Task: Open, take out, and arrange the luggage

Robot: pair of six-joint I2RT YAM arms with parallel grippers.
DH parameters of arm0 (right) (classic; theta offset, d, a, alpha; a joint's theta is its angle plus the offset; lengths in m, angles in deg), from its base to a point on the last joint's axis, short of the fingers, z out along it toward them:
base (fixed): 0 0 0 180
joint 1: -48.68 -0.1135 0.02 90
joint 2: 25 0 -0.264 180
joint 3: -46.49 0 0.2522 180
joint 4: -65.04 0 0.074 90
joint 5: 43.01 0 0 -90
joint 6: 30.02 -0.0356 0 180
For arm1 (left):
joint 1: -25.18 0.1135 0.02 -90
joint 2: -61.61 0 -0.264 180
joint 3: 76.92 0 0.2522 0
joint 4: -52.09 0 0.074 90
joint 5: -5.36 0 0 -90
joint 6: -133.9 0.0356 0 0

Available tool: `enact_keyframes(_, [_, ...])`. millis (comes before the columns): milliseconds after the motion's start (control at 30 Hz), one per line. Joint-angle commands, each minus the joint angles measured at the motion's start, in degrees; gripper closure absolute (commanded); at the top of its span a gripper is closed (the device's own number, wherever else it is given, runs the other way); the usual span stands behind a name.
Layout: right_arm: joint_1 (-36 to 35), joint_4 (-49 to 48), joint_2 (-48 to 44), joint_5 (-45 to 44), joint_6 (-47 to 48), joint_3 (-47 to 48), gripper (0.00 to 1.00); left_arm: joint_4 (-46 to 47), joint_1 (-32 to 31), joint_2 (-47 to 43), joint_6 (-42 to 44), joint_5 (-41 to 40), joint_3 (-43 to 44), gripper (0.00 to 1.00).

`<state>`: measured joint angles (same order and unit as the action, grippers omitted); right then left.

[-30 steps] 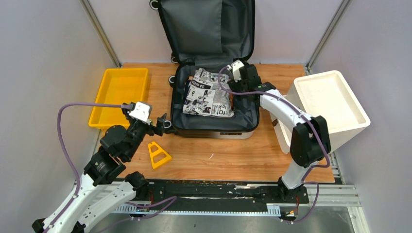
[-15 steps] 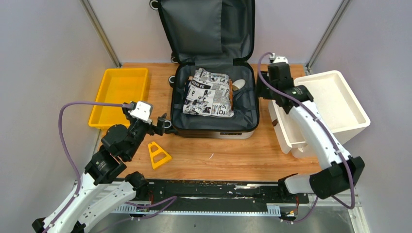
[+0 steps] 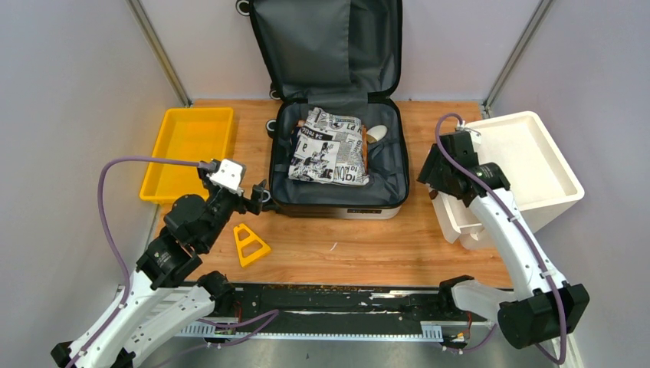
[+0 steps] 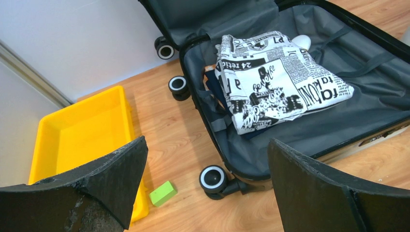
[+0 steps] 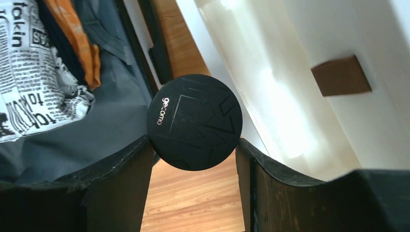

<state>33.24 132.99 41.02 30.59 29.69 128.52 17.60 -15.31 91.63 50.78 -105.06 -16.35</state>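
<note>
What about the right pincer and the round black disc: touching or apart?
Touching. The right wrist view shows the round black disc wedged between the two fingers of the right pincer, its rim against both.

Wooden table (image 3: 337,245) fills the middle of the overhead frame. Sitting on it: the open luggage (image 3: 387,165) at top center (lid standing up at the back), a yellow tray (image 3: 188,113) upper left, a white bin (image 3: 529,161) at the right edge, a yellow triangular piece (image 3: 250,245) lower left, and a little green block (image 4: 162,193) just beside the tray.
</note>
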Motion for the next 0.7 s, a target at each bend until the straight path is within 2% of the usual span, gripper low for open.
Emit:
enact_keyframes(0, [1.26, -0.85, -4.34, -1.34, -4.59, -2.18, 0.54, 1.90, -0.03, -0.19, -0.07, 0.96, 0.06, 0.00])
enact_keyframes(200, [2.77, -0.86, -5.47, -3.23, -5.91, -4.36, 0.54, 1.79, -0.08, -0.14, -0.20, 1.18, 0.06, 0.00])
enact_keyframes(433, [6.36, -1.82, -5.83, -3.01, -6.62, -6.13, 0.46, 1.77, -0.08, 0.04, -0.28, 1.37, 0.13, 0.00])
enact_keyframes(667, [6.90, -1.90, -4.62, -3.13, -5.55, -6.61, 0.33, 1.88, -0.09, -0.13, -0.21, 1.10, 0.04, 0.00])
